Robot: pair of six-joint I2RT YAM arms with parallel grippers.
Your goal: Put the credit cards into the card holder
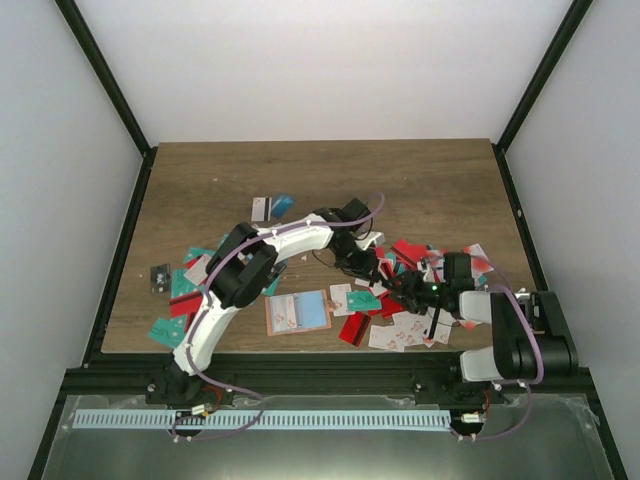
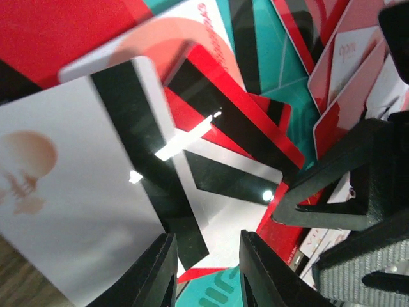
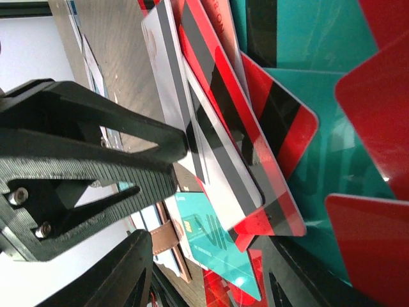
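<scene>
The salmon-pink card holder (image 1: 298, 312) lies open on the table, left of the main heap of credit cards (image 1: 400, 322). My left gripper (image 1: 374, 268) is mostly closed and low over the heap. In the left wrist view (image 2: 208, 276) its jaws straddle a white card with a black stripe (image 2: 83, 211), beside a red striped card (image 2: 236, 109). My right gripper (image 1: 393, 286) is open close beside it. In the right wrist view (image 3: 211, 284) it hovers over a teal card (image 3: 214, 246) and a red striped card (image 3: 255, 160). The holder's edge (image 3: 163, 233) shows there.
More cards lie scattered at the left (image 1: 185, 290), and two lie further back (image 1: 272, 207). The two grippers nearly touch: the right one's finger (image 2: 339, 192) fills the left wrist view's right side. The left one's finger (image 3: 83, 160) crosses the right wrist view.
</scene>
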